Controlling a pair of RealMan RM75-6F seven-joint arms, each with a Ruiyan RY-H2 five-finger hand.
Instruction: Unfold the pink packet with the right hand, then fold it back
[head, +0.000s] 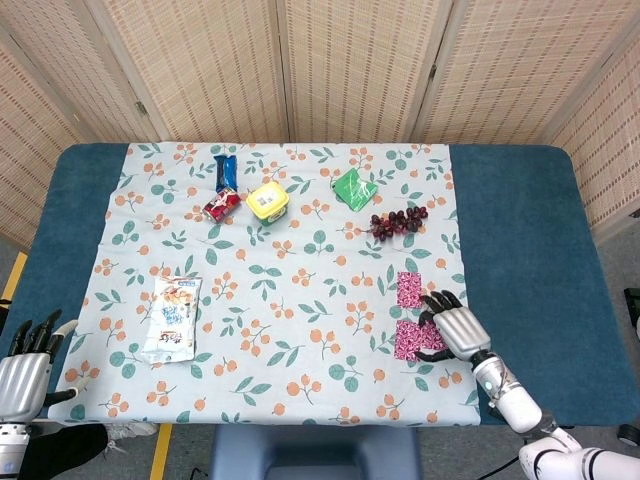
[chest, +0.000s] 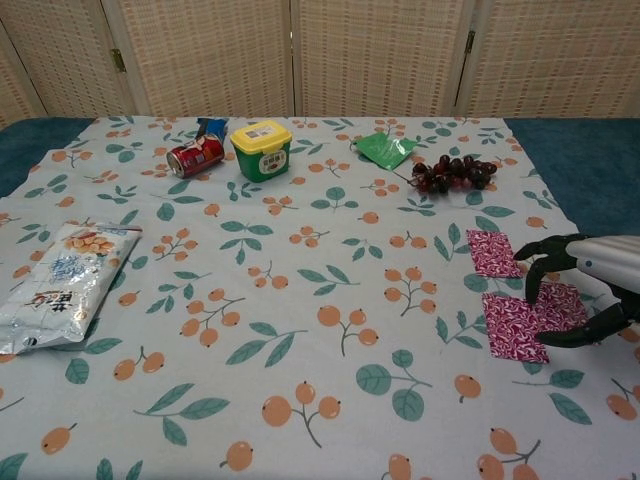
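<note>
The pink packet (head: 409, 316) lies spread flat on the flowered cloth (head: 290, 300) near the right front part of the tabletop (head: 520, 250), showing as separate pink panels in a row running away from the robot, with another flap (chest: 560, 305) out to the right under the fingers in the chest view. The right hand (head: 455, 325) sits just beside the packet's right edge, palm down, fingers (chest: 535, 275) curved and spread with their dark tips on or just over the pink panels; it grips nothing that can be seen, though whether the tips press the packet cannot be told.

The left hand (head: 25, 365) hangs off the front left corner of the tabletop, fingers apart and pointing forward, holding nothing.

Nothing lies between the right hand and the packet. A bunch of dark grapes (head: 398, 221) sits beyond the packet, apart from it. Farther back are a green packet (head: 354, 188), a yellow-lidded tub (head: 268, 200), a red can (head: 221, 205) lying on its side and a blue wrapper (head: 224, 171) just behind the can. A white snack bag (head: 172, 318) lies flat on the left side of the cloth, well apart from everything else.
</note>
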